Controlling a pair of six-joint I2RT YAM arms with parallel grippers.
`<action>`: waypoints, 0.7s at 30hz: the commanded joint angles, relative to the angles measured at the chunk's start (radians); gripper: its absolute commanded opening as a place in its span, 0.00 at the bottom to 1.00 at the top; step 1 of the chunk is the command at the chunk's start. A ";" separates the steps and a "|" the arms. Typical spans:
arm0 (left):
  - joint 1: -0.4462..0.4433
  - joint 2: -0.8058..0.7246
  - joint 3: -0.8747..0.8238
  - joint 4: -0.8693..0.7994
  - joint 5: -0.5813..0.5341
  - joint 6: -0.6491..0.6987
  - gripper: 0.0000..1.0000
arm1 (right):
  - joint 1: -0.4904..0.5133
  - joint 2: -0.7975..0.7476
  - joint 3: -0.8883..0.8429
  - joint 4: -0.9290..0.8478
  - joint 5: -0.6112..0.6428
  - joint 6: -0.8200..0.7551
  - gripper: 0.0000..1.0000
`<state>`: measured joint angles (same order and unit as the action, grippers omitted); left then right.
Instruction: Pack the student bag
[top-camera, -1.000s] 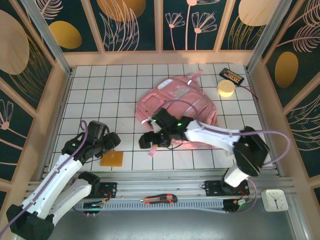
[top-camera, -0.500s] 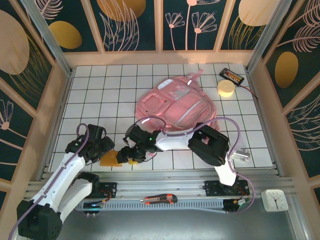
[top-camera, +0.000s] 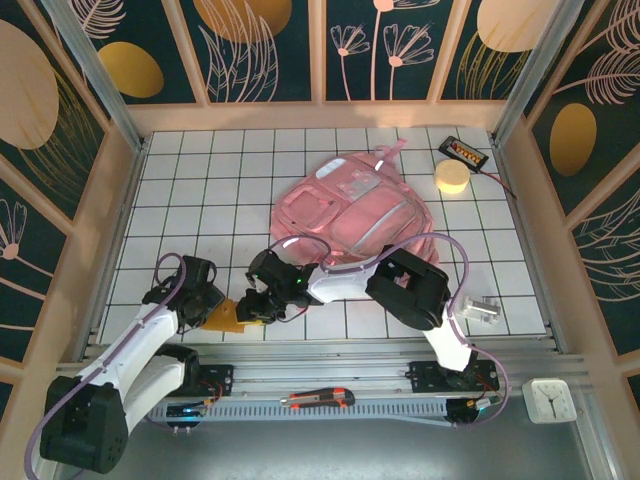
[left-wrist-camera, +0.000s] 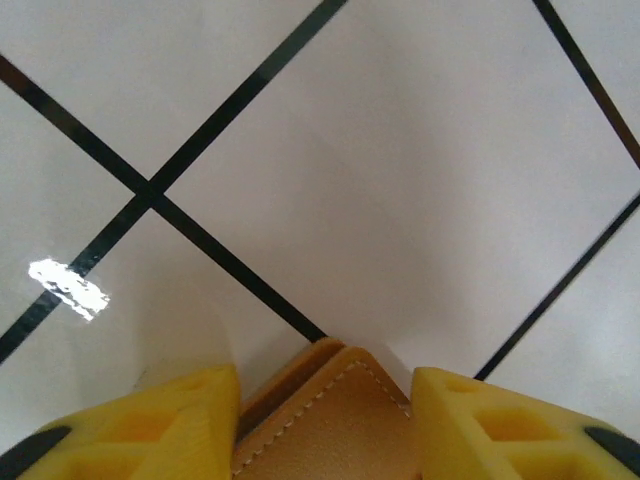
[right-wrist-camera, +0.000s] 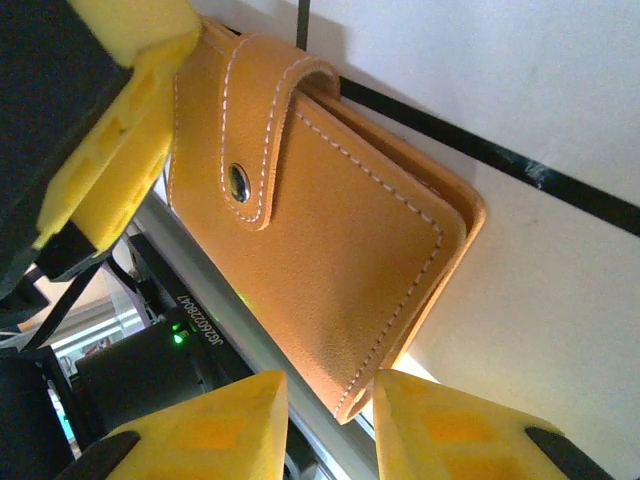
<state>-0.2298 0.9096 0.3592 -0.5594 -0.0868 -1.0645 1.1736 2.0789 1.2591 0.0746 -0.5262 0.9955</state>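
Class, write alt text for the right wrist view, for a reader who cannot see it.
A tan leather wallet with white stitching and a snap tab sits on a white table with black lines, its lower corner between the right gripper's yellow fingers. A yellow finger of the left gripper touches its upper left edge.

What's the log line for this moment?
left gripper: straddling wallet corner | right gripper: around wallet edge | grips: unconfirmed | student bag: not held
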 joint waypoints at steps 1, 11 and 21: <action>0.000 -0.018 -0.065 0.112 0.101 -0.053 0.40 | 0.006 0.022 0.039 0.045 0.034 0.004 0.27; 0.001 -0.097 -0.124 0.158 0.182 -0.086 0.22 | 0.006 0.018 0.062 0.041 0.083 0.008 0.12; 0.001 -0.132 -0.062 0.124 0.183 -0.070 0.27 | -0.017 -0.073 0.028 0.002 0.168 0.021 0.00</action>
<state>-0.2150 0.7959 0.2626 -0.4084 -0.0456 -1.1168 1.1706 2.0781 1.2694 -0.0006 -0.4450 1.0126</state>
